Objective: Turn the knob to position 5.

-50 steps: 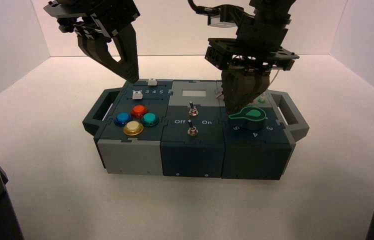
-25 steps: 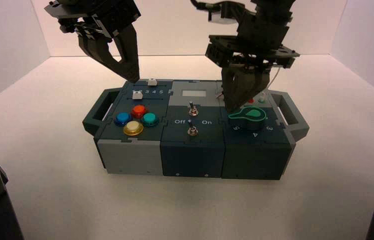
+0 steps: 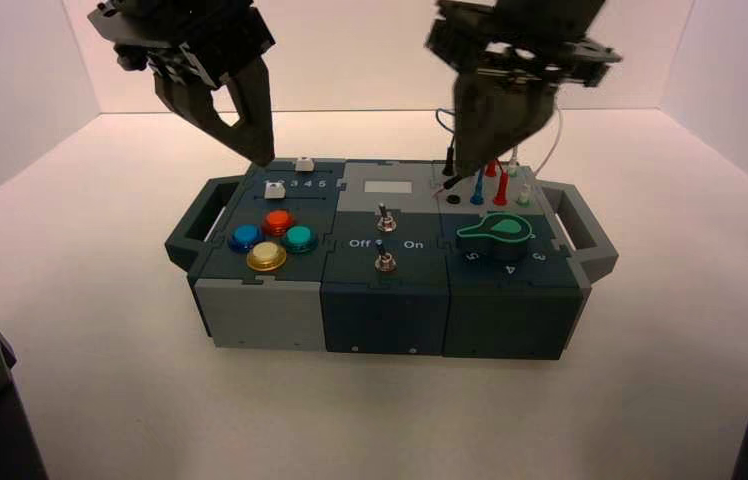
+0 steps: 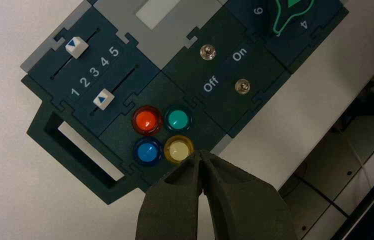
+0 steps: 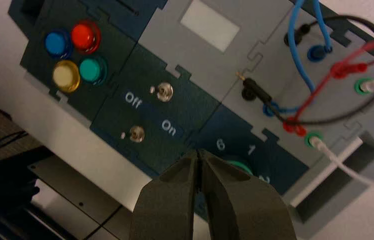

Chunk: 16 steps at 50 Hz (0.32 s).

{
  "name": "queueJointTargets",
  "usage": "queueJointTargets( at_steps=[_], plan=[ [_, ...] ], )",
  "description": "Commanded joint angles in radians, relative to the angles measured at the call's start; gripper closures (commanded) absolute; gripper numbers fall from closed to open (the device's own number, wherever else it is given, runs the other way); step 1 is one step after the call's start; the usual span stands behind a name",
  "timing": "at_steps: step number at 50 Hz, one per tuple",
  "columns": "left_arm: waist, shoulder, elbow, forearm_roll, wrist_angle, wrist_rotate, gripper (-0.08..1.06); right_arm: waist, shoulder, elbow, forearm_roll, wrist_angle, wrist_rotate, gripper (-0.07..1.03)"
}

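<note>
The green teardrop knob [image 3: 497,231] sits on the right block of the box [image 3: 380,300]. Its pointed tip faces the box's left side, just above the printed 5 [image 3: 473,257]. In the left wrist view the knob's [image 4: 286,14] tip lies between the 6 and the 4. My right gripper [image 3: 462,168] hangs shut above the wire sockets, behind the knob and clear of it. In the right wrist view only a sliver of the knob [image 5: 243,167] shows past the right gripper [image 5: 198,153]. My left gripper [image 3: 262,158] hovers shut over the sliders at the box's back left and appears as [image 4: 201,154] in its own view.
Red, blue, teal and yellow push buttons [image 3: 272,238] fill the left block. Two metal toggle switches [image 3: 384,220] stand between Off and On. Two sliders [image 4: 77,46] run by digits 1 to 5. Looped wires [image 3: 490,175] stand plugged behind the knob. Handles [image 3: 580,225] stick out at both ends.
My right gripper has lifted up and back from just behind the knob, uncovering the plugged wires. The knob's tip has not visibly turned. The left arm has stayed put.
</note>
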Motion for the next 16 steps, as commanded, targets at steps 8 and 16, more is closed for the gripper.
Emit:
queueJointTargets(
  at_steps=[8, 16],
  plan=[
    [-0.005, -0.038, 0.005, 0.006, -0.021, 0.005, 1.01, 0.000, -0.091, 0.057, -0.006, -0.018, -0.006, 0.99],
    [-0.005, -0.060, 0.011, 0.008, -0.028, 0.005, 1.01, 0.000, -0.126, 0.080, -0.003, -0.023, -0.006, 0.99]
  ],
)
